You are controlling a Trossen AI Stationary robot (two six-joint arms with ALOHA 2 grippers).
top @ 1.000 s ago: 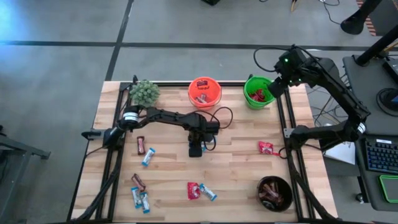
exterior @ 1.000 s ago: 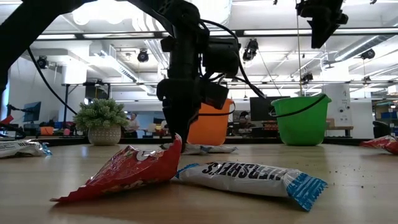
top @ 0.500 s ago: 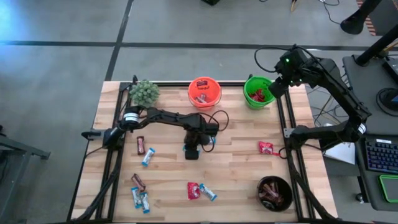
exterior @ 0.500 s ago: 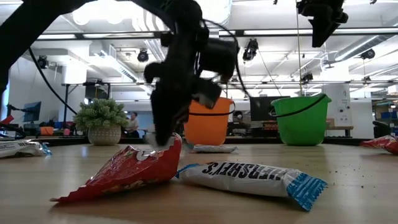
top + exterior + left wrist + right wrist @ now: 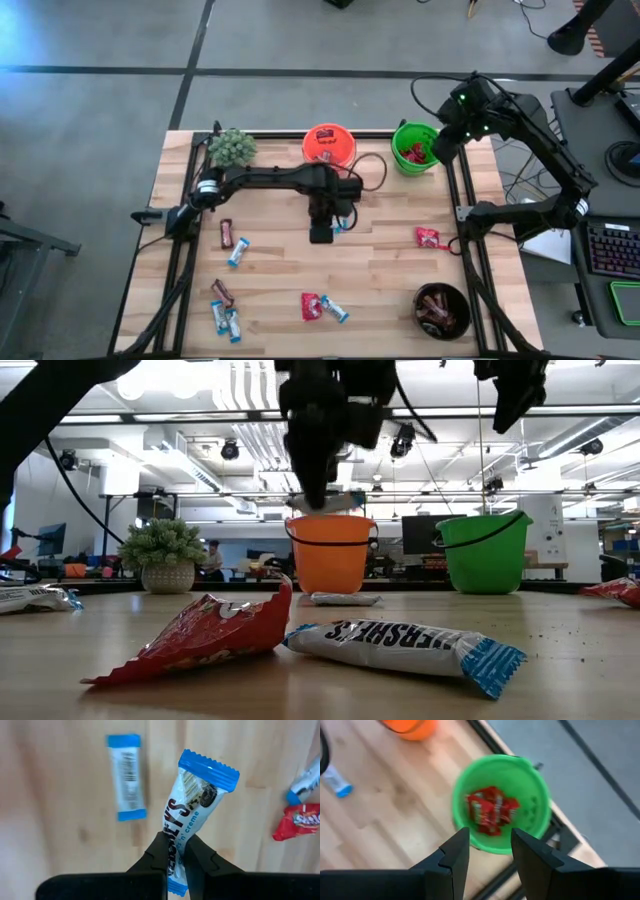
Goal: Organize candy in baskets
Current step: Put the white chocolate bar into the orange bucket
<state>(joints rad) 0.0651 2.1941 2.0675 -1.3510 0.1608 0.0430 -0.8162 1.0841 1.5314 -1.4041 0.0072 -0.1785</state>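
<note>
Three baskets are counted on the bench (image 5: 390,262): an orange pail (image 5: 329,145) at twelve o'clock, a green pail (image 5: 415,147) at one o'clock and a black bowl (image 5: 441,309) at five o'clock. One fuzzy plant (image 5: 231,148) is counted at eleven o'clock.

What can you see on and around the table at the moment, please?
Table: one, light wood.
Orange pail: one, far edge, middle; some candy inside.
Green pail: one, far right; red candy inside.
Black bowl: one, near right corner; brown candy inside.
Plant: one, grey-green, far left corner.
Red packets: two, loose; right side and near middle.
Blue-and-white bars: about five, loose; mostly left and middle.
Brown bars: two, loose; left side.
Held bar: one, blue-and-white, lifted above the table.
Left gripper: shut on the held bar, over mid-table.
Right gripper: open, above the green pail.
</note>
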